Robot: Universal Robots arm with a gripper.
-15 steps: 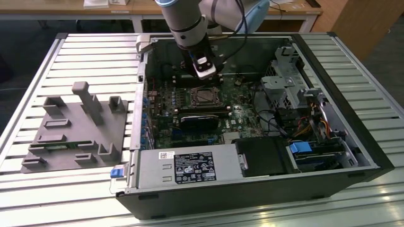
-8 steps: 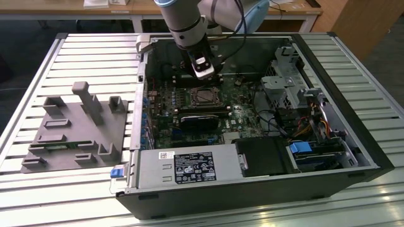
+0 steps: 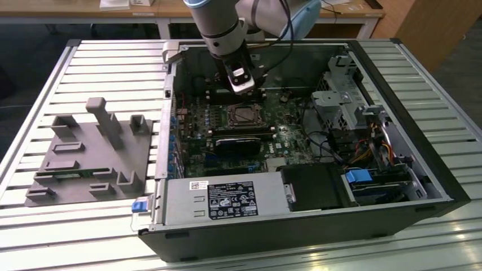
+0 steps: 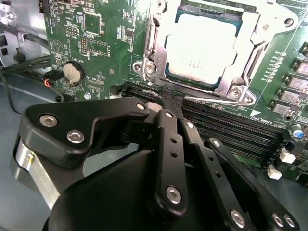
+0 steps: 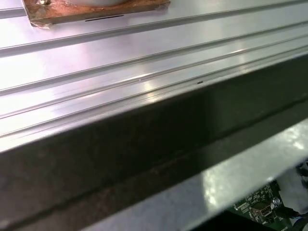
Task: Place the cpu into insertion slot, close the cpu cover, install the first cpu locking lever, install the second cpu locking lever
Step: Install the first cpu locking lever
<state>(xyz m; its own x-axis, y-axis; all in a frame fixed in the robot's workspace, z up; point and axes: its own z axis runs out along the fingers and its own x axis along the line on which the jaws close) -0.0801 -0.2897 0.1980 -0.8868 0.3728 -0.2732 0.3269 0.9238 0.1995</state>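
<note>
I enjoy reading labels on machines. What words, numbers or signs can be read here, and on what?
Black label on the silver box: print too small to read.
White sticker beside it: too small to read.
Chip, second wrist view: faint print, unreadable.
Green board: white markings, too blurred to read.
So nothing can be quoted.

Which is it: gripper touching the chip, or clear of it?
Apart. In the second wrist view the gripper tip sits by the memory slots, with an edge of the cover between it and the chip.
</note>
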